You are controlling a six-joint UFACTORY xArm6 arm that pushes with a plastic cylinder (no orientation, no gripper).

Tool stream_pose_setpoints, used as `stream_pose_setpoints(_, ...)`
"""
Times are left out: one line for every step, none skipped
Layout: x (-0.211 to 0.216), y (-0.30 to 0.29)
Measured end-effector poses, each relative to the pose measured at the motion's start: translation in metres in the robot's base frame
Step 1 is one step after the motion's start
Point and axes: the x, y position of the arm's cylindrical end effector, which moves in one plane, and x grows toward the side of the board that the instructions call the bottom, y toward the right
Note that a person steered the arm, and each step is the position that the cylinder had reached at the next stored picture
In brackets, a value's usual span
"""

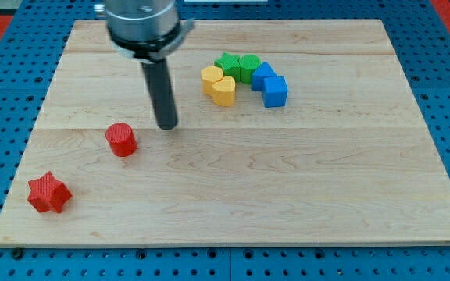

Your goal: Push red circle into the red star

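The red circle (pixel 121 140) stands on the wooden board at the view's left. The red star (pixel 48 193) lies near the board's bottom-left corner, down and to the left of the circle, well apart from it. My tip (pixel 167 126) rests on the board just to the upper right of the red circle, with a small gap between them. The dark rod rises from the tip to the arm's grey mount at the view's top.
A cluster of blocks sits at the upper middle: two yellow blocks (pixel 219 84), two green blocks (pixel 238 66) and two blue blocks (pixel 270 84), touching in an arc. The wooden board (pixel 303 179) lies on a blue pegboard.
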Motion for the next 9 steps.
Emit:
stream_pose_setpoints(0.025,-0.035)
stream_pose_setpoints(0.052,-0.101)
stream_pose_setpoints(0.050,-0.112)
stream_pose_setpoints(0.014,-0.102)
stream_pose_setpoints(0.002,-0.134)
stream_pose_setpoints(0.032,-0.150)
stream_pose_setpoints(0.020,-0.150)
stream_pose_setpoints(0.000,-0.136)
stream_pose_setpoints(0.009,-0.138)
